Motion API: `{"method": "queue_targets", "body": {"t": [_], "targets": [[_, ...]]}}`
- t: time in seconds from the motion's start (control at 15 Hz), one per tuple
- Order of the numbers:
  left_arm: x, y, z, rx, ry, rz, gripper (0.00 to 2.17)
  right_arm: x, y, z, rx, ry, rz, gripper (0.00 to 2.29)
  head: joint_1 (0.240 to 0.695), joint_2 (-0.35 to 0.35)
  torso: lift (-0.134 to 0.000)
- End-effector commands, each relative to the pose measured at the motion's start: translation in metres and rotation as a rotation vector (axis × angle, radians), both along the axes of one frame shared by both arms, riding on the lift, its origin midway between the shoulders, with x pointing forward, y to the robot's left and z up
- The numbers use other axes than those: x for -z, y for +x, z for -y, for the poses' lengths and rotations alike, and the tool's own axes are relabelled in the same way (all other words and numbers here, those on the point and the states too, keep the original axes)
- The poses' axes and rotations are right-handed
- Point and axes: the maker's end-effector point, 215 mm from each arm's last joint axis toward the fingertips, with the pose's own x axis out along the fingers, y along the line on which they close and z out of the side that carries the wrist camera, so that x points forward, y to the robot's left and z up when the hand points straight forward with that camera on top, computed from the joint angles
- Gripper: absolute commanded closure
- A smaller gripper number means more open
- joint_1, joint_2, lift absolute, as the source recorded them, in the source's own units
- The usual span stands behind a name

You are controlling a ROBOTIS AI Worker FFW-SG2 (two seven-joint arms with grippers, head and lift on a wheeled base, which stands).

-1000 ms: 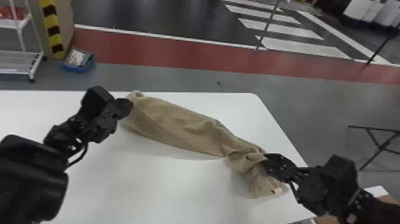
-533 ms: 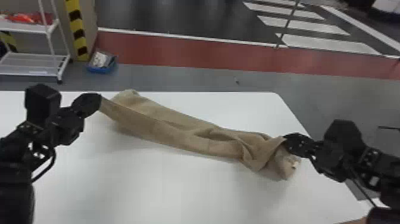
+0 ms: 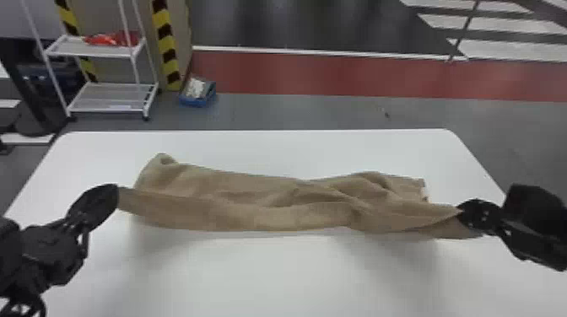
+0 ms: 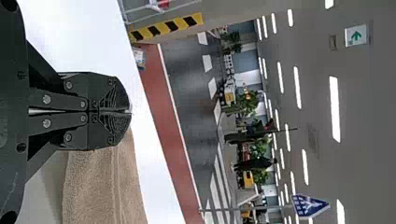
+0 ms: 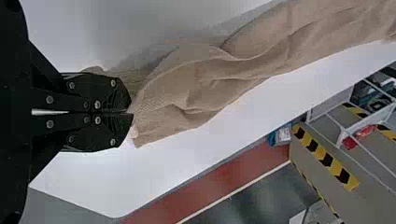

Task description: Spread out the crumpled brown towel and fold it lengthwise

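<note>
A crumpled brown cloth towel stretches in a long, rumpled strip across a smooth white worktop, held at both ends by a robot's black grippers. The left gripper has its flat black fingers pressed together on the near left corner, while the right gripper clamps its fingers on the near right corner. Folds bunch toward the right end, and the far left corner rises in a small peak. Beyond the worktop, a white metal rack stands near a blue open box on the floor.
</note>
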Motion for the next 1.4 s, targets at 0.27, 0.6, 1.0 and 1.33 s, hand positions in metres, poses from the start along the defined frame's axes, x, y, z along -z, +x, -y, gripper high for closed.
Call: {"method": "queue_targets", "body": {"t": [0.27, 0.6, 1.0, 1.33], "targets": [[0.040, -0.037, 0.024, 0.107, 0.019, -0.083, 1.12, 0.044, -0.035, 0.059, 0.020, -0.120, -0.101, 2.26, 0.695, -0.154, -0.125], [0.028, -0.051, 0.017, 0.190, 0.167, -0.108, 0.04, 0.049, -0.051, 0.066, 0.028, -0.113, -0.114, 2.26, 0.695, -0.219, -0.125], [0.035, -0.089, 0.028, 0.505, 0.479, -0.245, 0.21, 0.052, -0.051, 0.054, 0.012, -0.101, -0.118, 2.25, 0.695, -0.242, -0.125], [0.068, -0.102, 0.022, 0.592, 0.595, -0.431, 0.27, 0.062, -0.043, 0.039, 0.001, -0.085, -0.120, 2.26, 0.695, -0.227, -0.125]]}}
